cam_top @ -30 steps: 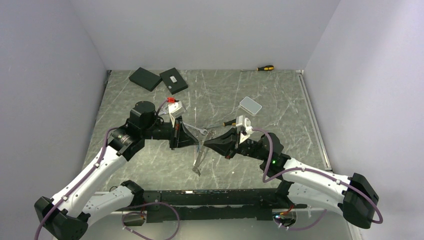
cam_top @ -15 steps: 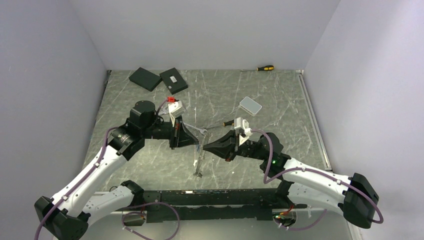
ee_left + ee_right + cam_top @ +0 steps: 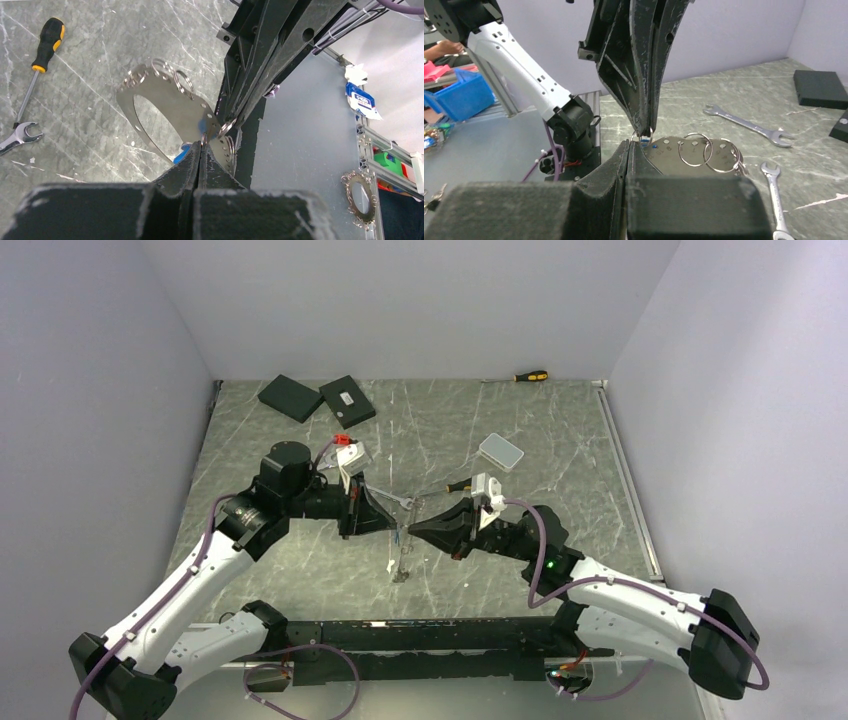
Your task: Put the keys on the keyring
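The keyring (image 3: 403, 562) is an oval flat metal plate (image 3: 165, 97) with holes, carrying several small wire rings, and it hangs between both grippers above the table. My left gripper (image 3: 201, 145) is shut on a small wire ring at the plate's edge. My right gripper (image 3: 629, 144) is shut at that same corner of the plate (image 3: 669, 150), tip to tip with the left. One key, a silver spanner (image 3: 744, 124), lies on the table beyond the plate. A second spanner (image 3: 774, 197) lies closer on the right. Neither key is held.
A yellow-and-black screwdriver (image 3: 42, 55) lies close to a spanner (image 3: 17, 137) behind the grippers. Another screwdriver (image 3: 530, 376) lies at the back wall. Two black boxes (image 3: 290, 397) (image 3: 347, 400) sit back left. A white box (image 3: 501, 451) sits right of centre.
The hanging plate has swung, and its lower end is now slightly higher and further right. The right gripper has hardly moved. Both stay shut.
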Controlling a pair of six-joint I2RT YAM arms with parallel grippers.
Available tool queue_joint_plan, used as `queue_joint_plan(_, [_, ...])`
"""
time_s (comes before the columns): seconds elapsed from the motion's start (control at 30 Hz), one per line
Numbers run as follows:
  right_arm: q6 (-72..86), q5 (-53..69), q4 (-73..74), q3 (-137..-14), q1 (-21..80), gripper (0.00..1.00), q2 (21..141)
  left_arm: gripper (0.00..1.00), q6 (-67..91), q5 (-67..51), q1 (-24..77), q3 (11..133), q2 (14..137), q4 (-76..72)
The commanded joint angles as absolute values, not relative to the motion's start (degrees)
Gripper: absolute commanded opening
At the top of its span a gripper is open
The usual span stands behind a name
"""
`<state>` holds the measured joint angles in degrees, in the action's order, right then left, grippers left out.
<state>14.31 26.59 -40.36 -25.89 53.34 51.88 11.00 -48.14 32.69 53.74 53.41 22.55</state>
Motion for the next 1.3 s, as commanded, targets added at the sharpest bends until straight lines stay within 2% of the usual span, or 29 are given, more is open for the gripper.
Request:
queue_joint_plan(0.0, [12.96, 23.93, -43.45, -27.84, 53.53, 0.0, 49.77, 0.0, 9.73, -48.41, 32.52, 55.83, 52.8, 23.55])
queue_joint_plan(0.87, [12.66, 23.06, -43.19, -28.47, 53.53, 0.0, 51.58, 0.0, 10.48, -49.05, 32.53, 55.18, 53.44, 22.38])
queue_joint_plan(1.07, [12.42, 21.04, -43.93, -28.21, 53.53, 0.0, 54.36, 0.0, 6.55, -42.91, 32.52, 55.62, 54.06, 28.23])
queue_joint_plan(1.27, [11.88, 23.07, -48.92, -30.68, 53.53, 0.0, 63.77, 0.0, 1.67, -33.28, 32.51, 57.0, 53.44, 37.52])
